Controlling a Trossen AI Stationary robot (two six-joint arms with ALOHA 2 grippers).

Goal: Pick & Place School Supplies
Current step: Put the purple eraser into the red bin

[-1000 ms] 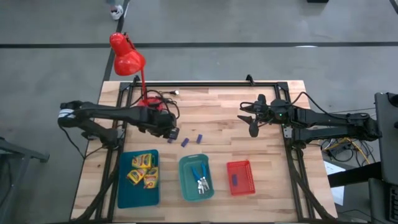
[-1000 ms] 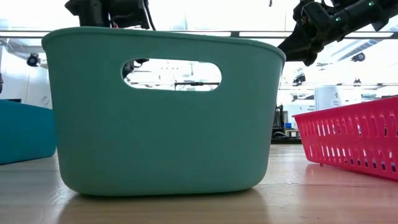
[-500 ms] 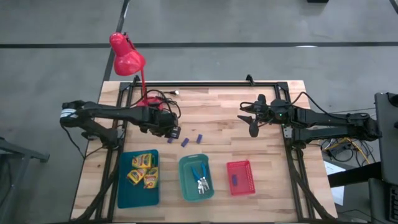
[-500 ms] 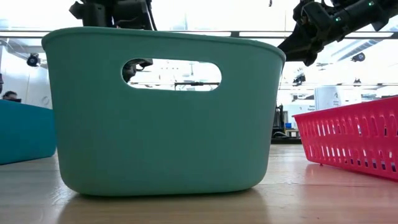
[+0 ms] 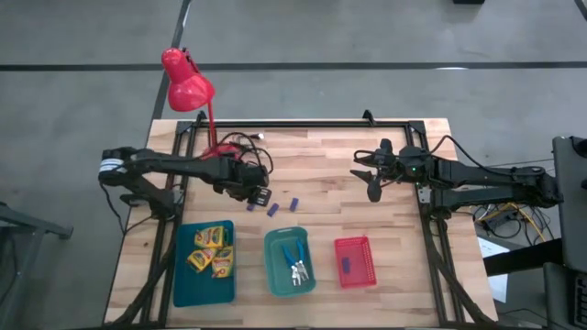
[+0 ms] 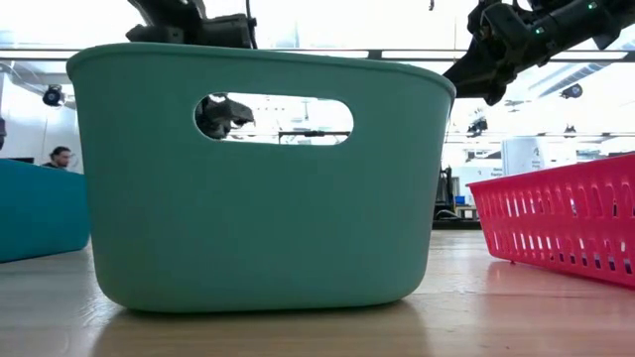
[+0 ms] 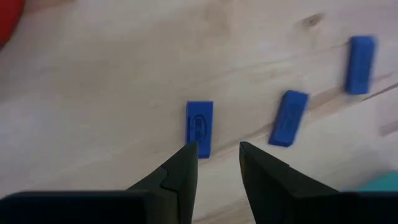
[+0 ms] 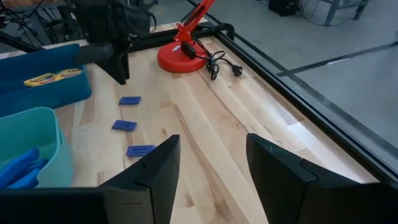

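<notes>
Since a second ago the left arm has slid toward the table's middle, and its left gripper (image 7: 216, 155) now hangs over the nearest of three purple blocks (image 7: 199, 128), jaws spread, one fingertip at the block's end; whether it touches is hard to tell. The other two blocks (image 5: 272, 209) and (image 5: 294, 203) lie beside it on the bare wooden table (image 5: 321, 156). A fourth block (image 5: 346, 265) lies in the red tray (image 5: 367, 267). The crayon boxes (image 5: 210, 249) sit in the blue tray (image 5: 181, 284), the blue-handled pliers (image 5: 295, 260) in the teal basket (image 6: 258, 238). The right gripper (image 5: 365, 176) hovers well apart, spread and empty.
</notes>
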